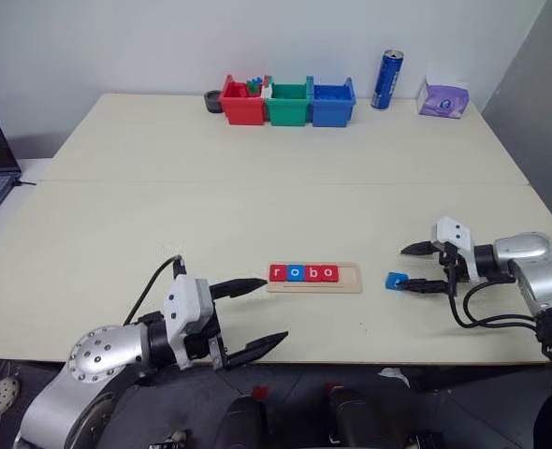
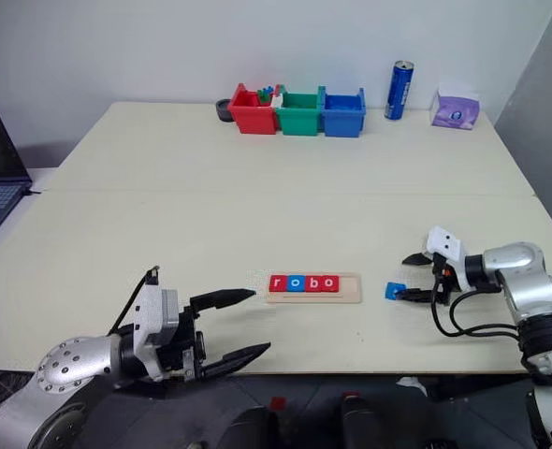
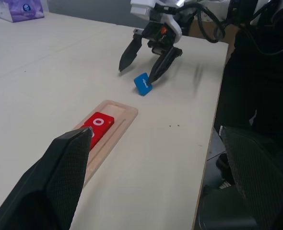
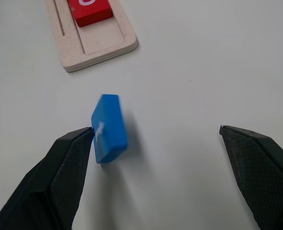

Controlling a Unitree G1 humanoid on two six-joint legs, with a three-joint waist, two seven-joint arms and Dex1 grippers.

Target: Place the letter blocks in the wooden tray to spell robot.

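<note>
One blue tile [image 4: 110, 128] leans tilted against the spread right pincer [image 1: 416, 267]

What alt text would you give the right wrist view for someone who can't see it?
A blue letter block is tipped up on edge on the pale table, leaning against one finger of the open right hand, whose other finger stands well clear. Beyond it lies the end of the wooden tray, with a red block in its groove.

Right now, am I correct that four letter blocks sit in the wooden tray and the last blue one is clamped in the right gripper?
Not quite: the right gripper is open. One finger touches the tilted blue block on the table, as the right wrist view shows. Four letter blocks do sit in the wooden tray.
</note>
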